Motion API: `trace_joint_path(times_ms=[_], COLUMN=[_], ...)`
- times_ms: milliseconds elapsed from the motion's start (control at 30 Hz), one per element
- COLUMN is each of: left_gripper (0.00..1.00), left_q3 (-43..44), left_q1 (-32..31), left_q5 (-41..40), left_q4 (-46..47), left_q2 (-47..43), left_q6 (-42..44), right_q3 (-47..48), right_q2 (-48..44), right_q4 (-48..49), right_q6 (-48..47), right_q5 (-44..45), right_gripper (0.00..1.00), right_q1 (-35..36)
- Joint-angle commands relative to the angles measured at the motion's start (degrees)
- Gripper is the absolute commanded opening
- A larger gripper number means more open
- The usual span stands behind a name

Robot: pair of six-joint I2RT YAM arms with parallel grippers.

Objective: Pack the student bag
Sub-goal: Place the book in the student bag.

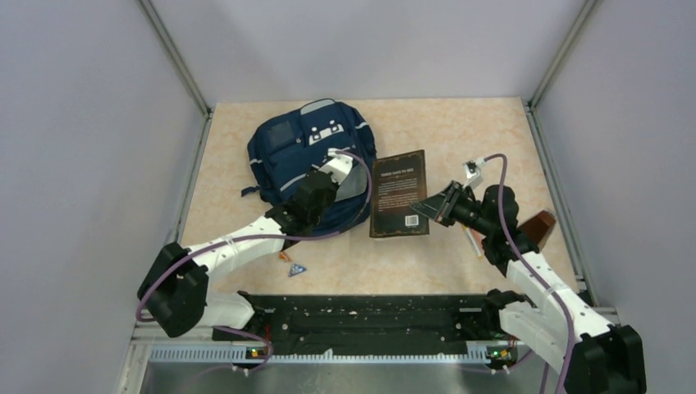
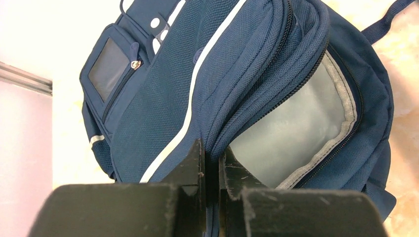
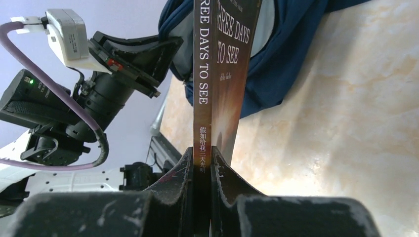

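Left wrist: tool (image 2: 212, 149) apparently on bag (image 2: 163, 89)

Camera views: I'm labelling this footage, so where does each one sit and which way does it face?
Top external: above and behind the arms, looking down on the table, student bag and book; both arms show.
Left wrist: on the left arm, facing the open student bag; the left gripper pinches its edge.
Right wrist: on the right arm, facing along the book toward the student bag; the right gripper clamps the book.
Shared: every view shows the student bag.
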Motion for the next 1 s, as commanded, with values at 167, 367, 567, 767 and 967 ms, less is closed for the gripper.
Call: trace_joint_path(times_ms=[167, 367, 567, 767, 967], left_gripper=[0.0, 0.0, 0.0, 0.0, 0.0], left_q3=[-0.78, -1.84, -3.32, -4.47, -4.58], left_q1=[0.1, 0.77, 1.44, 3.15, 4.06], left_q5=[2.51, 3.85, 6.82, 10.45, 12.33], left_q4=[8.77, 9.4, 10.94, 11.54, 12.33], left_q2=[-4.17, -4.88, -6.66, -8.32, -8.59], left_q6=[-3.01, -3.69, -4.34, -5.8, -5.62], right_q3=[3.02, 4.19, 4.99, 7.35, 10.24], right_q2=[10.1, 16.53, 22.51, 28.23, 33.61], right_q4=[16.98, 20.41, 28.83, 38.16, 40.71], right_q6=[6.82, 10.15, 16.26, 22.96, 24.42], right_q5=[-1.55, -0.71, -2.25, -4.12, -4.48], right_gripper=[0.0, 0.0, 0.0, 0.0, 0.0], right_q1=[6.73, 8.09, 8.53, 8.73, 9.6])
